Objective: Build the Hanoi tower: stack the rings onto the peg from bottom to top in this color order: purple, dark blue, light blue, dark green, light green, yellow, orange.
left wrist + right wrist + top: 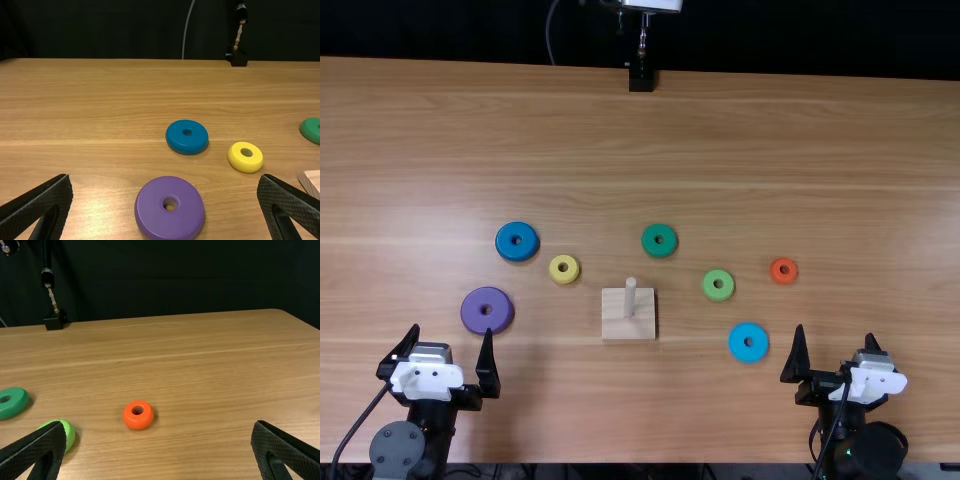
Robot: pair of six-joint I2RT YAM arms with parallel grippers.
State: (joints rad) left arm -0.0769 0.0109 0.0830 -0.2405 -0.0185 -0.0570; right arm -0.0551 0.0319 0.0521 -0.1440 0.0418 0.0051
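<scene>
Now, above the table [720, 150], the left gripper [453, 333] is holding its fingers spread wide and released, and the right gripper [835, 333] is likewise keeping its fingers parted.

Purple ring [471, 311] is lying just past the left gripper's inner fingertip, while dark blue ring [504, 243] is resting farther beyond it and slightly inward. Yellow ring [555, 271] is sitting beyond that same fingertip too, more toward the middle.

Peg [630, 292] is rising from its base [611, 325], which is standing between the two grippers, roughly level with their fingertips. Dark green ring [649, 243] is lying farther out than both pairs of fingers, also between them.

Light blue ring [737, 342] is resting on the inner side of the right gripper's inner finger, near its tip. Light green ring [709, 286] is lying beyond that fingertip and well inward. Orange ring [775, 272] is sitting beyond the same fingertip, only slightly inward of it.
</scene>
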